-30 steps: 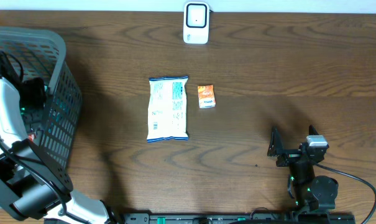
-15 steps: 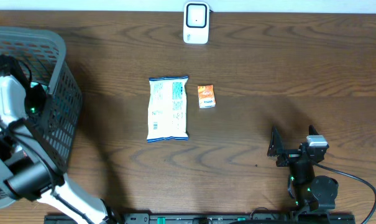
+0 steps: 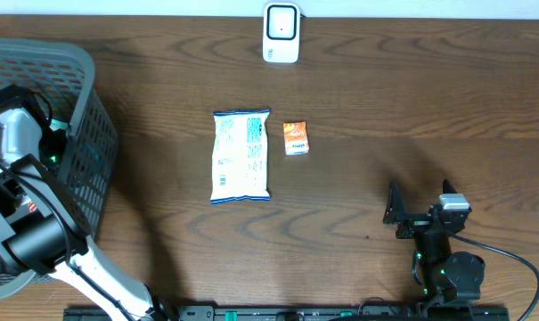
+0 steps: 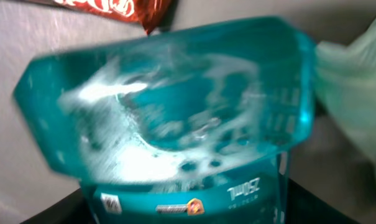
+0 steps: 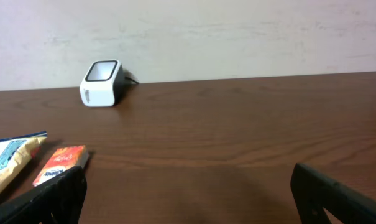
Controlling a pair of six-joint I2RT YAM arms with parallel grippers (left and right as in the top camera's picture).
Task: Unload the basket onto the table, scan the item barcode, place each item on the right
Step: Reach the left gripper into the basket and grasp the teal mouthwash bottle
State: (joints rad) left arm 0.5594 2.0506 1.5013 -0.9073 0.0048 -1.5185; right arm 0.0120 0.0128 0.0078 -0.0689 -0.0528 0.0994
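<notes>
A teal see-through pack (image 4: 175, 118) with a small label fills the left wrist view, blurred. It lies inside the grey basket (image 3: 84, 85). My left gripper (image 4: 184, 214) reaches down into that basket (image 3: 53, 147). Its dark fingers (image 4: 57, 208) flank the pack's lower end on both sides, but the blur hides whether they press on it. The white scanner (image 3: 281, 33) stands at the table's far edge and also shows in the right wrist view (image 5: 101, 83). My right gripper (image 5: 188, 199) rests open and empty near the front right (image 3: 396, 214).
A white and blue snack bag (image 3: 241, 155) and a small orange box (image 3: 295, 138) lie mid-table. In the basket, a red-brown wrapper (image 4: 113, 7) and a pale green bag (image 4: 355, 93) lie beside the teal pack.
The left arm has shifted inside the basket and its jaws have narrowed around the teal pack. The right arm and the items on the table have not moved.
</notes>
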